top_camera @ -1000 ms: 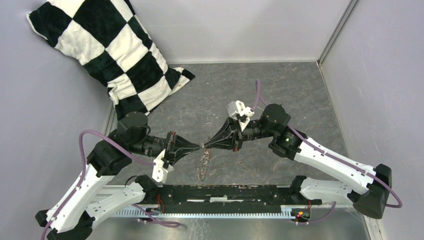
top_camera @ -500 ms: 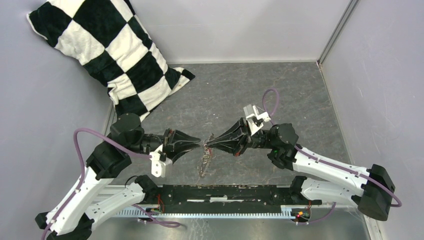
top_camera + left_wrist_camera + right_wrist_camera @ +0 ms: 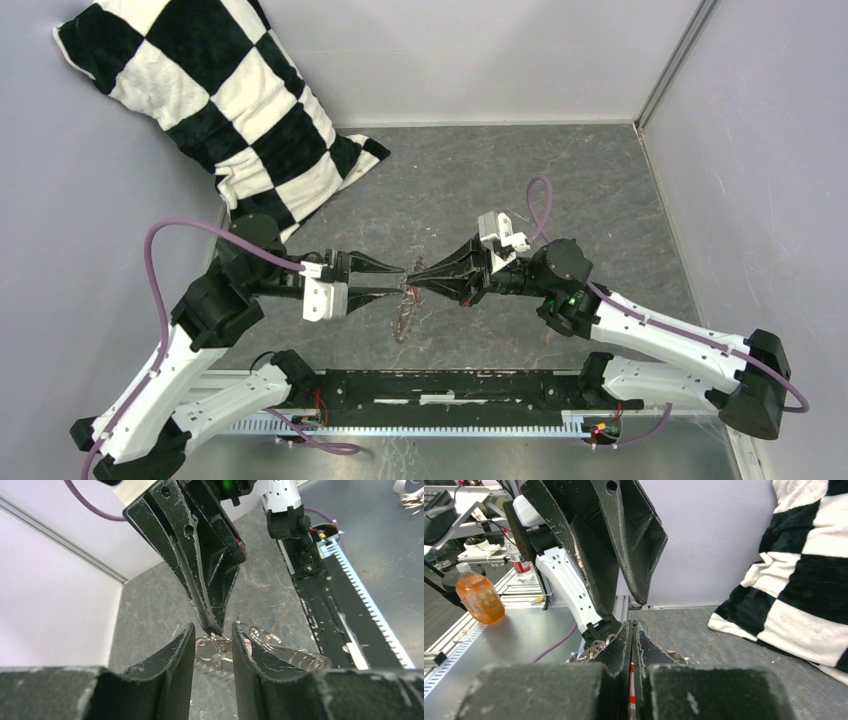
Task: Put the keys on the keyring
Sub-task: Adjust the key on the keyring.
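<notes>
Two black two-finger grippers meet tip to tip above the middle of the dark grey marbled table [image 3: 580, 190]: the left gripper [image 3: 401, 281] has its jaws spread, and the right gripper [image 3: 413, 283] has its jaws pressed together, pinching the keyring [image 3: 404, 320], a chain of small silver metal rings that dangles from its tips toward the near edge. Seen from the left wrist, some of those rings lie in the gap between the left fingers [image 3: 172, 667], which do not close on them, and the tiny silver-grey metal key cannot be told apart from the rings. Off in the far left corner leans a black-and-white checkered pillow [image 3: 220, 100].
</notes>
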You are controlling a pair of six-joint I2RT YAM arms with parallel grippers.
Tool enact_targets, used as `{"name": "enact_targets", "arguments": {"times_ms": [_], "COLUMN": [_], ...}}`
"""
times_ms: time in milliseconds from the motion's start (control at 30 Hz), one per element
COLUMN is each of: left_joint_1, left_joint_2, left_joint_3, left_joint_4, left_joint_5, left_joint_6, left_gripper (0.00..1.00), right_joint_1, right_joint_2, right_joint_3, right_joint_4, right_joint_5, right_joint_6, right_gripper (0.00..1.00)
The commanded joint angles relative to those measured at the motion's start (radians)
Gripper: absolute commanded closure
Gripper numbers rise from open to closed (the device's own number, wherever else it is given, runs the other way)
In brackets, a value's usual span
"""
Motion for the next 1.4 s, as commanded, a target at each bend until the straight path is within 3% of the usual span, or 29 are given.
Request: {"name": "enact_targets", "arguments": {"times_ms": [0,533,1367], "left_joint_1": [-0.002,-0.002,-0.002], "left_joint_2": [0.016,0.036,0.055], "left_joint_3": [0.036,0.016,-0.026], "left_joint_4": [-0.034,-0.046,0.008], "left_joint_5": [-0.003,-0.105,-0.135], "left_joint_6": [-0.106,-0.249,-0.299], "left_gripper": [0.6,0.71,0.71], "right_joint_1": [0.006,0.006,0.006], "right_joint_2": [-0.031,-0.05,-0.039], "right_joint_3": [0.061,0.054,0.047], "right_joint_4": [-0.021,-0.008,0.022], "right_joint_5": [0.025,0.06,0.04], "right_joint_6": [-0.067,-0.081,-0.069], "right_gripper": [0.99,0.99,1.0]}}
